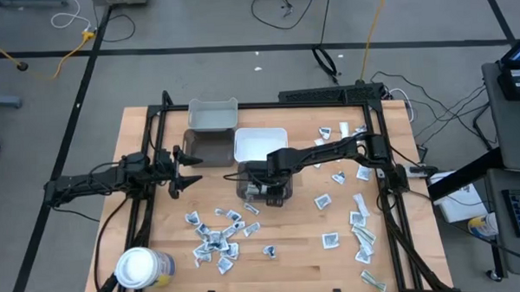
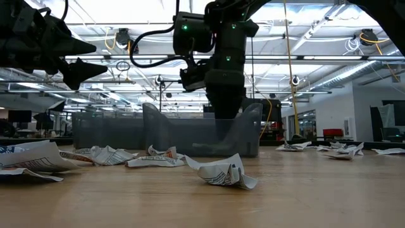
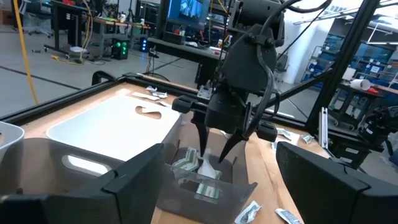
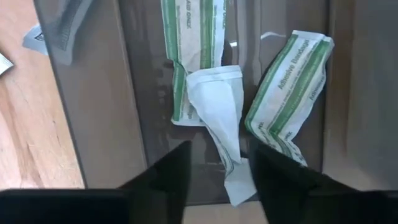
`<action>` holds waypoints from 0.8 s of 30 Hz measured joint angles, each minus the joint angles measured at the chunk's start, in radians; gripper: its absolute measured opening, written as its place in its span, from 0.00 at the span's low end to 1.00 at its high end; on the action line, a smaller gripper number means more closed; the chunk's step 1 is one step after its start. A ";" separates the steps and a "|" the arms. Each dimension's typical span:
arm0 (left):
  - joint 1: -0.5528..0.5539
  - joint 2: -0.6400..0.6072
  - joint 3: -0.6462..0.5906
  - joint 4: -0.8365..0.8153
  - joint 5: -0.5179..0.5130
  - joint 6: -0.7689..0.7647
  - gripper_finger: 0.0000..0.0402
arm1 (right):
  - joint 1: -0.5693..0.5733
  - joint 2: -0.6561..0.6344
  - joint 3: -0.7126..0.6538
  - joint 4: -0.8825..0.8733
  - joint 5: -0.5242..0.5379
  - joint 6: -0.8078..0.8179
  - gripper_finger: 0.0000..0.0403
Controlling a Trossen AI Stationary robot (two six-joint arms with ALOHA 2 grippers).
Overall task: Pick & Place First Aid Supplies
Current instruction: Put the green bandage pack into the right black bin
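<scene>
My right gripper points down into a clear bin at the table's middle, open. A crumpled white packet stands between its fingertips, over two green-striped bandage packets that lie flat on the bin's floor. My left gripper waits open and level at the table's left, holding nothing. Many more first aid packets lie loose on the wood. My right gripper's fingers stand on either side of the white packet's lower end, coming from above. Whether either finger touches the paper I cannot tell. The packet's upper part rests on the green-striped packets in the bin.
A grey bin and a white bin stand behind the clear one. A white-lidded jar lies at the near left corner. More packets are scattered along the right side, and a crumpled one lies near the front.
</scene>
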 joint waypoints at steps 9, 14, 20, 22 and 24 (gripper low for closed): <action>0.000 0.000 0.000 0.000 0.000 0.000 0.77 | -0.020 -0.027 0.020 -0.005 -0.006 0.058 0.59; 0.000 0.000 0.000 0.000 0.000 0.000 0.77 | -0.043 -0.069 0.078 -0.039 -0.007 0.185 0.57; 0.000 0.000 0.000 0.000 0.000 0.000 0.77 | -0.064 -0.115 0.094 -0.064 -0.009 0.429 0.55; 0.000 0.000 0.000 0.000 0.000 0.000 0.77 | -0.070 -0.125 0.094 -0.082 -0.009 0.529 0.55; 0.000 0.000 0.000 0.000 0.000 0.000 0.77 | -0.073 -0.133 0.093 -0.084 -0.009 0.614 0.55</action>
